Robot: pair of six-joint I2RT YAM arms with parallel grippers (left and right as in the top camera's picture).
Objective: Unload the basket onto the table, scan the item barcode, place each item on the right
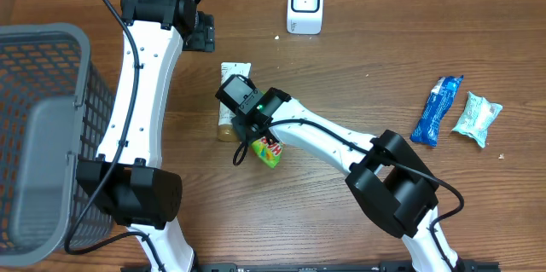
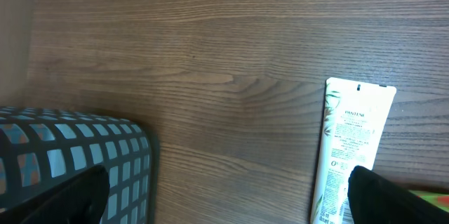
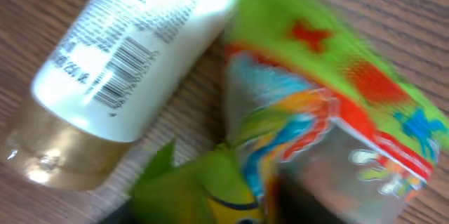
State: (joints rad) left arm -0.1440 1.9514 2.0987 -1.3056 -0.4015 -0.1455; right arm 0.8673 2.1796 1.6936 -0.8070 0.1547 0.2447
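A green snack packet [image 1: 270, 153] with red and yellow print lies in the middle of the table, beside a white shampoo tube [image 1: 232, 74] with a gold cap. My right gripper [image 1: 256, 136] is down on the packet. In the right wrist view the packet [image 3: 316, 97] is bunched up between the jaws of the right gripper [image 3: 280, 199], blurred and very close, and the tube's barcode [image 3: 123, 69] faces up. The white barcode scanner [image 1: 305, 4] stands at the back. My left gripper [image 1: 200, 31] hangs open at the back left, holding nothing.
A grey mesh basket [image 1: 43, 136] fills the left side, and its corner [image 2: 70, 154] shows by the left fingers. A blue packet [image 1: 436, 110] and a pale teal packet [image 1: 476, 118] lie at the right. The tube [image 2: 351, 140] lies beside the right gripper.
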